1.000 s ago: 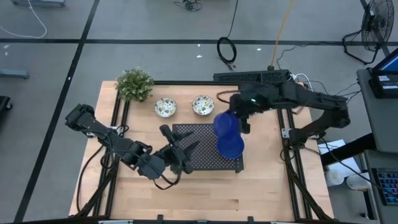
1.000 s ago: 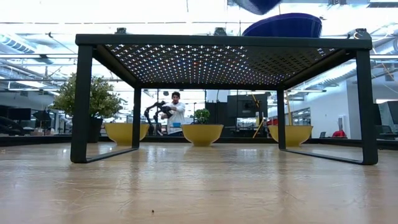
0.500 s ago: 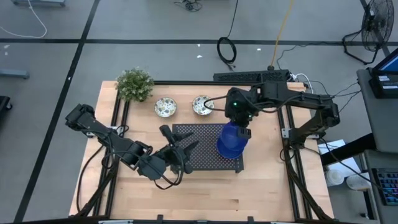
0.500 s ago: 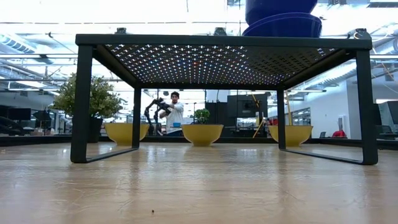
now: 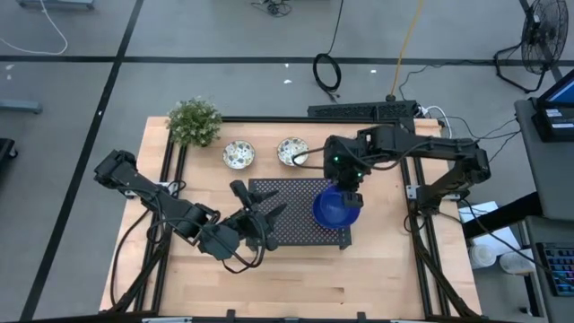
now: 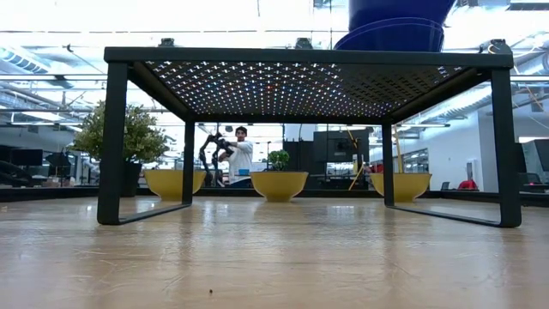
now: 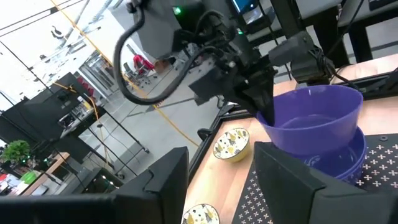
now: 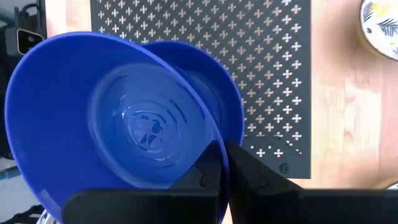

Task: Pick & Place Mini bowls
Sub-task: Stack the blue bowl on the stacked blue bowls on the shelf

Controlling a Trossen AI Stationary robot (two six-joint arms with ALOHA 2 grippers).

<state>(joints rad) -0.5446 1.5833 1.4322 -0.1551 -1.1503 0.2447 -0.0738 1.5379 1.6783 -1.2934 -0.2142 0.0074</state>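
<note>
High view: the right pincer (image 5: 352,191) is clamped on the rim of a blue bowl (image 5: 335,208) over the right end of the black perforated tray (image 5: 287,211), directly above a second blue bowl that sits on the tray. Two patterned bowls (image 5: 239,154) lie on the tabletop (image 5: 296,283) behind the tray, near the plant (image 5: 194,121). The left pincer (image 5: 262,217) rests over the tray's left part, fingers spread, empty.

Low view: the held blue bowl (image 6: 401,13) hangs just above the lower blue bowl (image 6: 390,36) — contact cannot be told. A person (image 6: 238,154) stands far behind.

Left wrist view: the held bowl (image 7: 314,121) sits partly nested in the lower one (image 7: 348,157).

Right wrist view: closed fingers (image 8: 239,167) pinch the tilted bowl's (image 8: 118,124) rim
</note>
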